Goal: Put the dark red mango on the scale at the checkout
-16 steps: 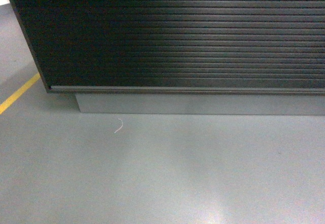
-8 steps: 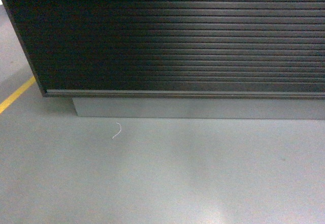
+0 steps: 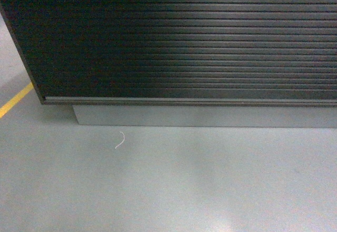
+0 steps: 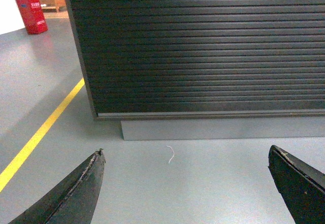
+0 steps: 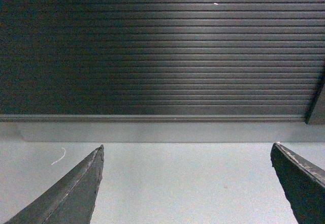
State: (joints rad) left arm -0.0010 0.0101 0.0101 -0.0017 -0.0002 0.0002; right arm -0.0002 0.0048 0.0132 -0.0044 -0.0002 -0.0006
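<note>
The checkout point(image 3: 179, 37) fills the top of the head view, and only its black slatted front shows, standing on a grey plinth point(image 3: 205, 116) set back under the bottom rail. The table top is above the edge of every view, so the scale and the dark red mango are out of sight and their place cannot be told. The checkout's left corner stands at the left of the head view.

Grey floor point(image 3: 174, 184) spreads across the lower half, glossy, with a soft light patch near the bottom edge. A yellow line point(image 3: 15, 100) runs along the floor past the checkout's left corner. In the left wrist view a red box point(image 4: 31, 13) stands far back, beyond that corner.

Left end effector point(image 4: 185, 181): fingers spread wide, nothing between them, just floor and the checkout's left corner ahead. Right end effector point(image 5: 185, 178): also spread wide and carrying nothing, facing the slats square on, with the checkout's right corner at that view's right edge.

Smallest of all, a thin white curl of thread point(image 3: 120, 140) lies on the floor just in front of the plinth, near its left end.
</note>
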